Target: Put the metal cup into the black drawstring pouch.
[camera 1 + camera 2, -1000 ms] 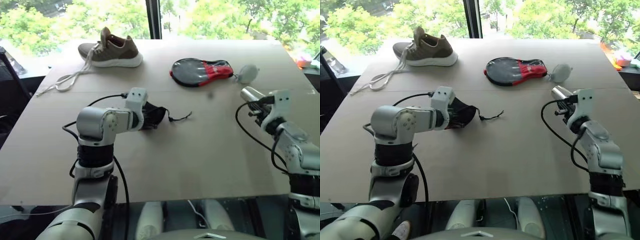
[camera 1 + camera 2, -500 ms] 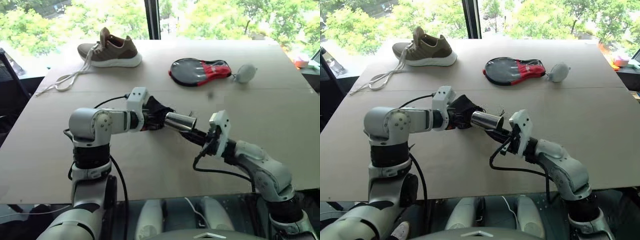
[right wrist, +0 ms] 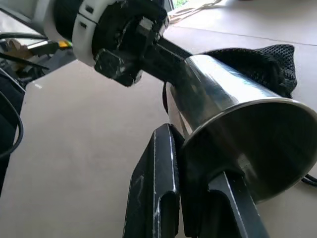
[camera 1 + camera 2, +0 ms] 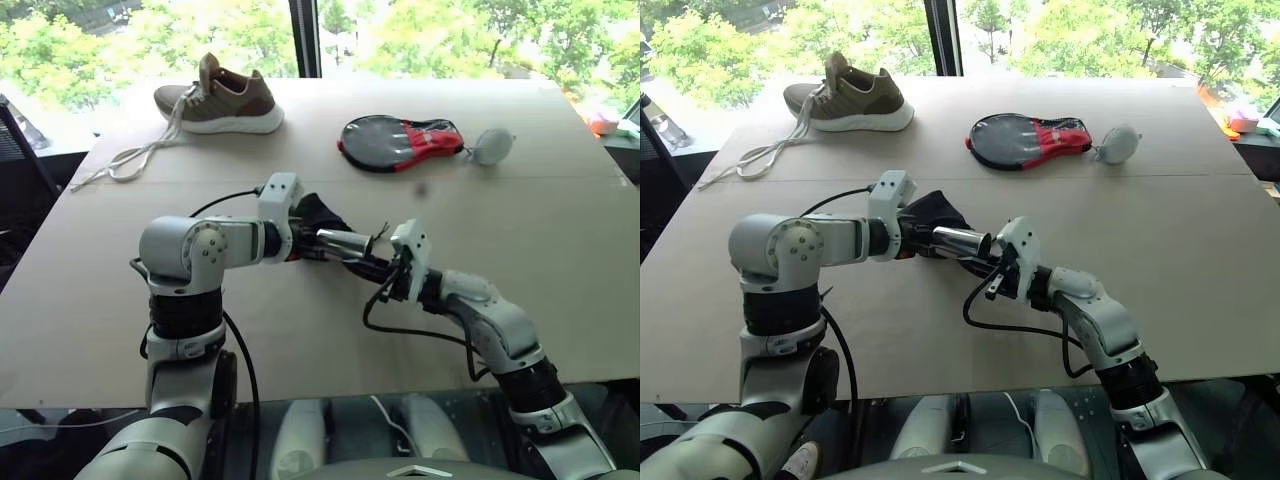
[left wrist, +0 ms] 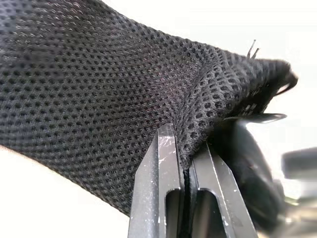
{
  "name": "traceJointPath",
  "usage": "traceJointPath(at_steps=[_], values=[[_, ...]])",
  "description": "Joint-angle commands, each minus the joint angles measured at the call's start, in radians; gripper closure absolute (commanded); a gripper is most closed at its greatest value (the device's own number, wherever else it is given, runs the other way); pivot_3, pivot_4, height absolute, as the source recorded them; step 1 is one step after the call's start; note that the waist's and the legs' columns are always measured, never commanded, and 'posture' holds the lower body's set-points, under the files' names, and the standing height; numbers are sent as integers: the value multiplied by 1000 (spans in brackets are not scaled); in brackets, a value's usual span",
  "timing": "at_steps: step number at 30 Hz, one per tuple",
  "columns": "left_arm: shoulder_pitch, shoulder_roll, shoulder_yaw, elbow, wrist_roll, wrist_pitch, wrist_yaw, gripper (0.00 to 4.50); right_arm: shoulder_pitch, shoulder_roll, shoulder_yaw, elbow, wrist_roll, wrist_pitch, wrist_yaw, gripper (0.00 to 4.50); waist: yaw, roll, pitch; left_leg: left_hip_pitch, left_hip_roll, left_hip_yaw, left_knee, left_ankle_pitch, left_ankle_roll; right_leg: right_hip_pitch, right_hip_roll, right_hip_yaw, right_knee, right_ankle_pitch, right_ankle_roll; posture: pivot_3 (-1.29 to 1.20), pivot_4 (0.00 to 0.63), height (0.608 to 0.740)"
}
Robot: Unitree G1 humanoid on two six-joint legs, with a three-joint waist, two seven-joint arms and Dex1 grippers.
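While left claw [image 5: 184, 171] pinches pouch [image 5: 99, 94], right claw [image 3: 190, 163] apparently levels cup [image 3: 233, 111].

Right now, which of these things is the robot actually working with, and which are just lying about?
In use:
metal cup, held in the right fingers
black drawstring pouch, pinched by the left fingers

Lying about:
brown sneaker
black-and-red paddle case
pale grey ball

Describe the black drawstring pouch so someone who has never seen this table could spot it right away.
Start at the wide brown table and look to its middle, where the two arms meet. The black drawstring pouch hangs pinched in the left gripper, with the metal cup pushed at its mouth. It is soft black mesh, unlike the flat black-and-red paddle case farther back.
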Motion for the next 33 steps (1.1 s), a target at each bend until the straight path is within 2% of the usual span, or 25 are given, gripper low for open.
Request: traceJointPath(at_steps=[1,11,17,21,23,27,29,33], values=[[7,-7,-3,-59,-43,2,-1,4500,-17,9,25,17,-72,-64,-23,4430,0,0,0,0,0,0,0,0,0,0,0,0,0,0,0,0,150,740],[-18,-27,-7,-55,-70,2,44,4500,-128,131,79,192,-339,-275,-217,4430,-1,0,0,1,0,0,0,0,-1,0,0,0,1,0,0,0,150,740],[-68,-70,22,-70,-94,2,91,4500,-180,150,162,262,-449,-403,-185,4430,-1,0,0,0,0,0,0,0,-1,0,-1,0,1,0,0,0,150,740],[-92,-90,36,-93,-100,2,105,4500,-221,287,8,304,-291,-285,-227,4430,-3,0,0,0,0,0,0,1,-1,0,0,0,1,0,0,0,150,740],[-90,-104,52,-94,-102,2,121,4500,-248,309,-36,339,-292,-293,-256,4430,-3,0,0,0,1,0,0,1,-2,0,0,0,1,0,0,0,150,740],[-77,-125,84,-82,-121,2,156,4500,-256,231,99,359,-451,-472,-197,4430,0,0,0,0,0,0,0,1,-2,0,-2,0,1,0,0,0,150,740],[-80,-137,104,-67,-131,2,180,4500,-253,220,120,372,-473,-504,-193,4430,-3,0,0,0,-1,0,0,1,-2,0,-3,0,0,0,0,0,150,740],[-94,-162,132,-56,-150,2,216,4500,-284,327,-66,401,-289,-345,-272,4430,-5,0,0,0,1,0,-1,1,-2,-1,-1,0,2,0,0,0,150,740]])
